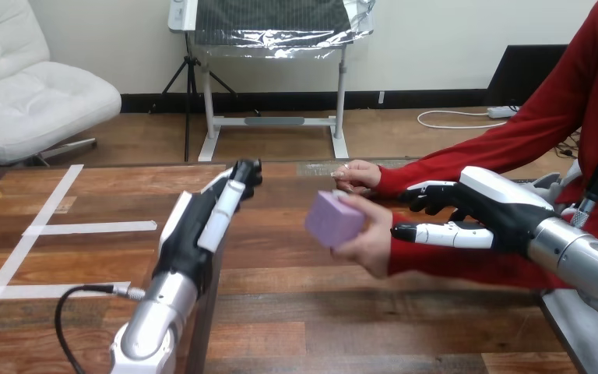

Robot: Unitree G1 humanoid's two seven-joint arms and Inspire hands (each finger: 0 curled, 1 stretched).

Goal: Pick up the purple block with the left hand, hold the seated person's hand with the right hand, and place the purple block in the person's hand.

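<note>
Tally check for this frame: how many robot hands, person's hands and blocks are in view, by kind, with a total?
Robot hands: 2, the left robot hand and the right robot hand
Person's hands: 2, the upper hand and the lower hand, which holds the block
Blocks: 1, the purple block
Total: 5

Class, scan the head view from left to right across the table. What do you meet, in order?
white tape marks → left hand → purple block → person's hand holding the block → right hand
</note>
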